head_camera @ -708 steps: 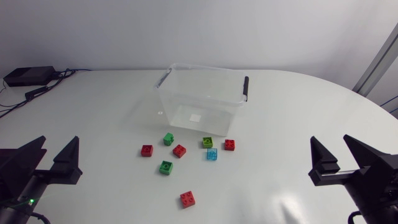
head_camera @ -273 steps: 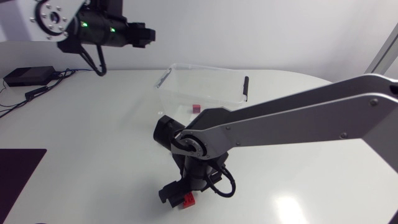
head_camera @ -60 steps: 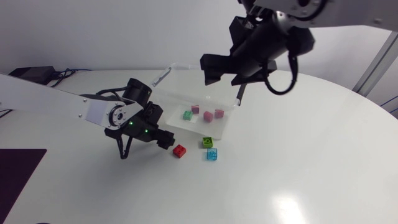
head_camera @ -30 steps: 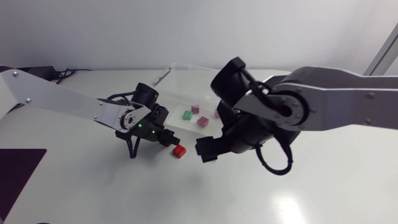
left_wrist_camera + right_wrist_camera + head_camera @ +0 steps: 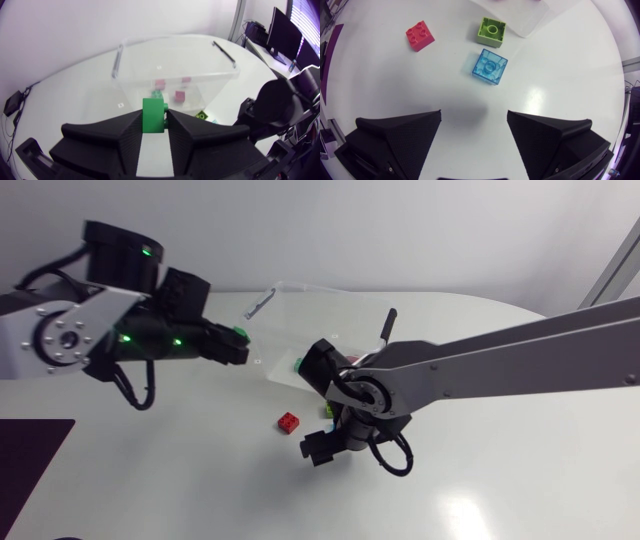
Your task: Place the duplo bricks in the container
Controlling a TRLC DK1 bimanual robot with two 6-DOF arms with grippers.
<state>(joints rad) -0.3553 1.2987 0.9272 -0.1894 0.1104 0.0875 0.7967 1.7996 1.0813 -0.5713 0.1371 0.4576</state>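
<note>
four bricks [image 5: 179,95] sit in the container [image 5: 140,80]. my left claw [image 5: 154,120] pinches a green brick [image 5: 151,109] near it; my right claw [image 5: 474,114] hangs wide over the red brick [image 5: 420,36], lime brick [image 5: 493,31] and blue brick [image 5: 489,67] beside it.

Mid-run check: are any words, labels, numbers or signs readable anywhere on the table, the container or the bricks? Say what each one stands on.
No text can be read in any view.
On the container: a small white sticker, too small to read.
On the table: a small white mark, too small to read.
On the red brick, blue brick and light green brick: no print legible.
</note>
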